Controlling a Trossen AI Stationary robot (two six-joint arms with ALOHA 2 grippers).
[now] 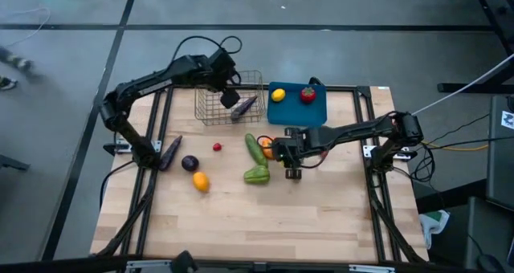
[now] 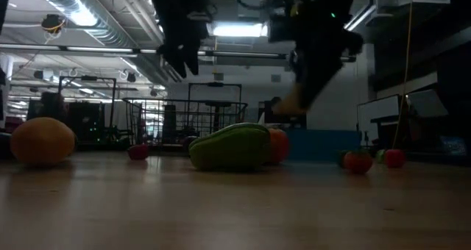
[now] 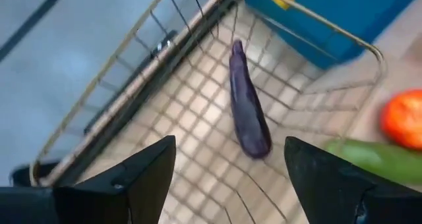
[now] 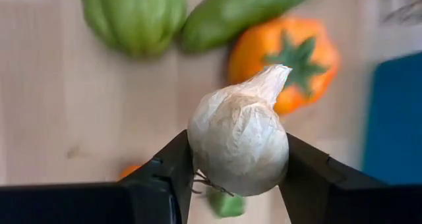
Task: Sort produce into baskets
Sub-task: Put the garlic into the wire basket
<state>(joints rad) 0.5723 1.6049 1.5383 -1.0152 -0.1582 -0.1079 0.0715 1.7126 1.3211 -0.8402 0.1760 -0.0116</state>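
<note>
Now: garlic pickup.
Right gripper (image 4: pixel 237 184) jaws clamp the garlic (image 4: pixel 239 141); left gripper (image 3: pixel 227 178) jaws gape above the wire basket (image 3: pixel 198 112). Next, choose its basket.

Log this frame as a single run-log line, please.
left gripper: open over wire basket, eggplant inside | right gripper: shut on garlic, off table | blue bin: lemon, tomato

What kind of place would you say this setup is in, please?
Probably a robotics lab or industrial workshop. The low view shows exposed ceiling ducts, strip lights and metal racks behind the table. The wooden table sits in a metal frame, with cables beside it.
</note>
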